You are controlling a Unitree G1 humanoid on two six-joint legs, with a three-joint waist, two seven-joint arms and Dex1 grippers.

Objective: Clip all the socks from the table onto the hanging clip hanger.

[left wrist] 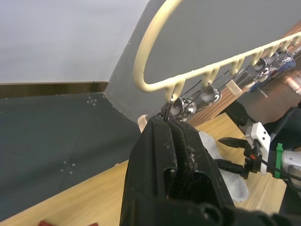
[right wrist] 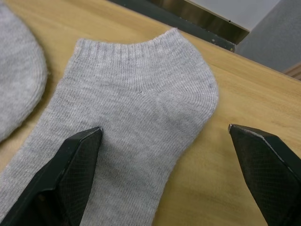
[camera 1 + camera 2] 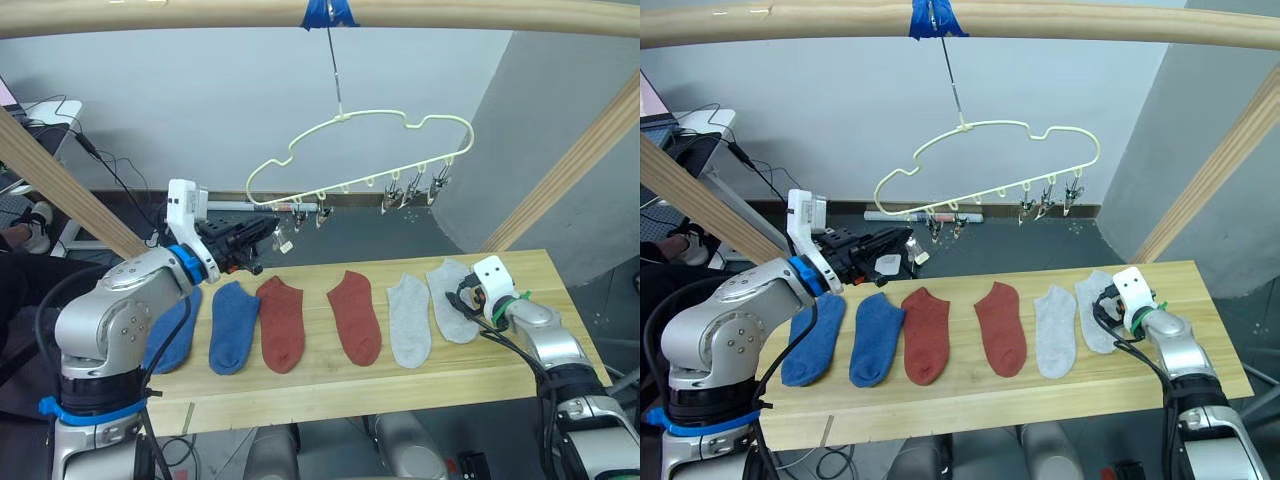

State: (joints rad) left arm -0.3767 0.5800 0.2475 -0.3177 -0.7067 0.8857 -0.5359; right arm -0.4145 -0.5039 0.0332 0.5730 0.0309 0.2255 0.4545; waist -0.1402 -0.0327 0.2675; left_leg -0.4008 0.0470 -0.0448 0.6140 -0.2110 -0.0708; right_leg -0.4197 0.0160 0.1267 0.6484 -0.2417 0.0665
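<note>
Right gripper (image 2: 164, 155) fingers were spread wide and empty, lowered over the outermost light grey sock (image 2: 136, 127). One fingertip (image 2: 82, 146) was on the knit; the other was on bare wood just past the sock's edge. The sock's heel end thus lay between the jaws. Its ribbed cuff pointed away from the fingers, toward the table's far edge. Its long axis ran front to back across the table (image 3: 560, 290), roughly in line with the gripper's approach. The right arm was clearly the nearer one; the sock sat at the row's right end, beside the second grey sock (image 3: 409, 320).

Left gripper (image 1: 171, 123) fingers were closed together. Their tips were right at the first silver clip (image 1: 178, 107) under the clip hanger (image 3: 360, 135). Whether the clip itself was pinched could not be told.

No sock was on the hanger. All six lay flat in a row: two blue (image 3: 235, 325), two rust red (image 3: 355, 315), two grey.

The socks were soft knit, limp, likely to bunch when pinched. The hanger was thin pale yellow wire in a cloud outline, hung by a metal hook from a wooden beam (image 3: 200, 15) marked with blue tape (image 3: 328, 12). It hung tilted, low on the left, and would likely swing if pushed. The table was smooth light planks.

Likely next step: close on the heel-side edge and lift.
</note>
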